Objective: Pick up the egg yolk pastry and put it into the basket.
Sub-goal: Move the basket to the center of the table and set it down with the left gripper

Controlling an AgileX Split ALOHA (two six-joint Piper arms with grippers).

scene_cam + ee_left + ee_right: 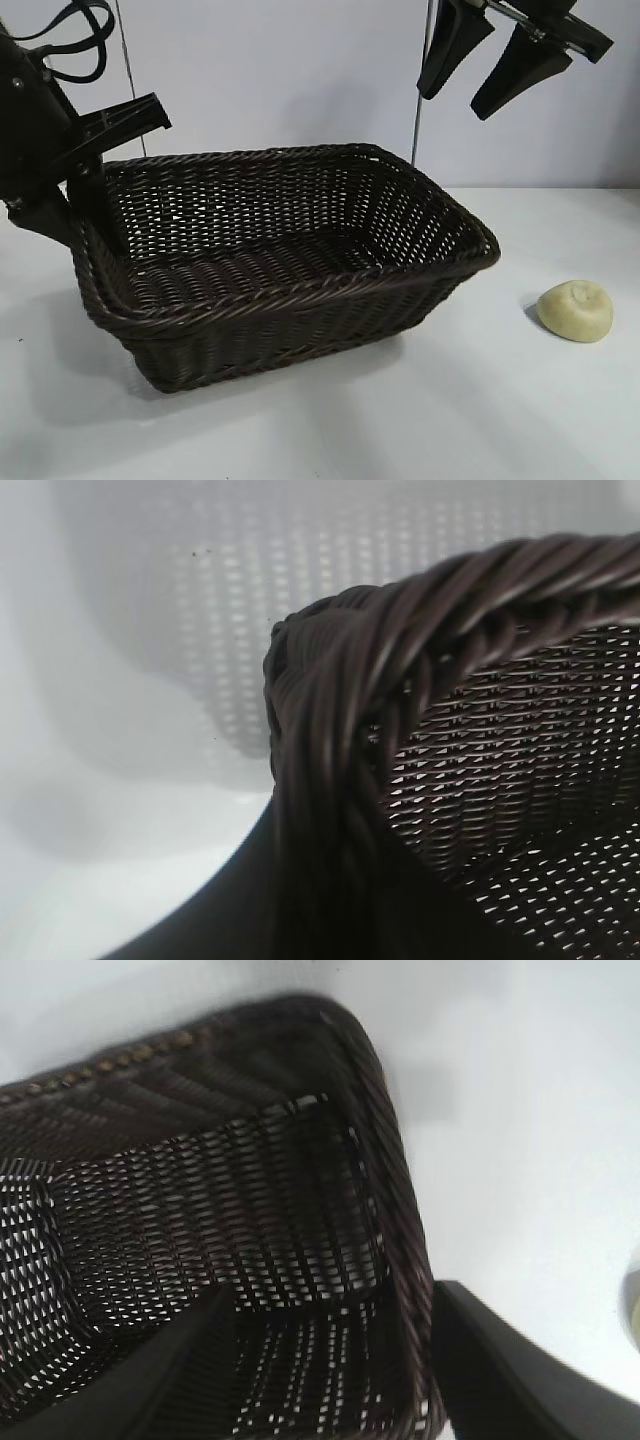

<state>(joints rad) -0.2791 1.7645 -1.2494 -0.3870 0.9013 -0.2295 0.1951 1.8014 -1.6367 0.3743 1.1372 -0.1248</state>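
The egg yolk pastry (575,310) lies untouched on the tabletop (520,420), just beside the basket (300,300), so I judge picking has not begun. The right gripper (495,60) hangs high with fingers open and empty and must descend over the pastry; the left gripper (95,150) is at the basket's left-end rim, and I cannot tell its fingers.

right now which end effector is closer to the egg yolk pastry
Right. The right end effector hangs open high above the basket's far right corner, up and left of the egg yolk pastry. The left end effector sits at the basket's left end, across the basket.
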